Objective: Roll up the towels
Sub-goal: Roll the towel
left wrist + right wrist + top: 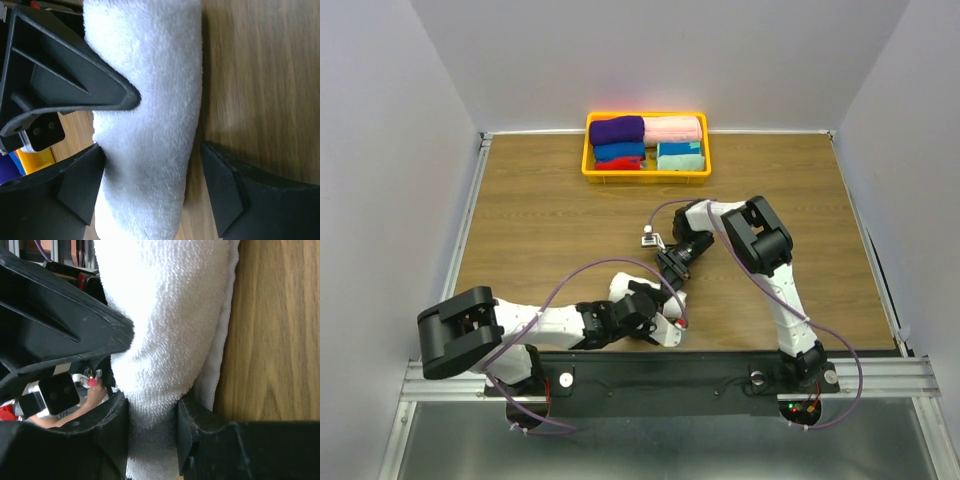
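A white towel (623,286), rolled up, lies on the wooden table near the front middle. My right gripper (672,272) comes down on it from behind. In the right wrist view it (152,405) is shut on the white towel (165,315), pinching one end of the roll. My left gripper (640,310) lies low across the roll. In the left wrist view it (152,150) is open around the towel (150,100): the left finger touches the roll and the right finger (225,185) stands apart from it. The right gripper's finger (75,80) presses the roll at upper left.
A yellow basket (588,150) at the back middle of the table holds rolled towels: purple (616,129), pink (672,128), blue (618,152), teal (680,155) and red (616,164). Grey walls close in the table on the left, right and back.
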Robot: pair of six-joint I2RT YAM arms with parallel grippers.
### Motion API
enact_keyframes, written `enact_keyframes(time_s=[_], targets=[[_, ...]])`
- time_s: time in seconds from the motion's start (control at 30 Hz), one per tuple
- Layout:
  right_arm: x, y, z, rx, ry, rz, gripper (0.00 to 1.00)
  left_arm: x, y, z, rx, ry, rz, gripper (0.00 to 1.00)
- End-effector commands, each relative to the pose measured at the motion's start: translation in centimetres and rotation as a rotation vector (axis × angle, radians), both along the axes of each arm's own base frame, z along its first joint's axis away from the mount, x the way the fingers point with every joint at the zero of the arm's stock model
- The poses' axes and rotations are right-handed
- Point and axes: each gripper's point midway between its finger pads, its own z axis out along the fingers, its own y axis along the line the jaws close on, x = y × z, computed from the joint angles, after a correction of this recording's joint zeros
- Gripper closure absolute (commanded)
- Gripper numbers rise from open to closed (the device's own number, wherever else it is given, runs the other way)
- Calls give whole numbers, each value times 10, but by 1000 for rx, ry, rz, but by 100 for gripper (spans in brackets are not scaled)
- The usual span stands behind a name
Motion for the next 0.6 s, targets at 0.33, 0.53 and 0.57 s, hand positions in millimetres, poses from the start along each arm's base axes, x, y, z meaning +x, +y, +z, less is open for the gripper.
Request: enact_keyframes(time_s=[0.33, 0.53, 0.57], targets=[[-11, -32, -38, -121, 24, 64, 48, -13, 5, -42, 133, 365, -36, 62], [93, -53, -12, -179, -184, -99, 0, -51, 13, -38, 189, 575, -82, 68], [107, -59, -7, -189, -211, -127, 0, -56, 14, -36, 198, 608, -83, 68]])
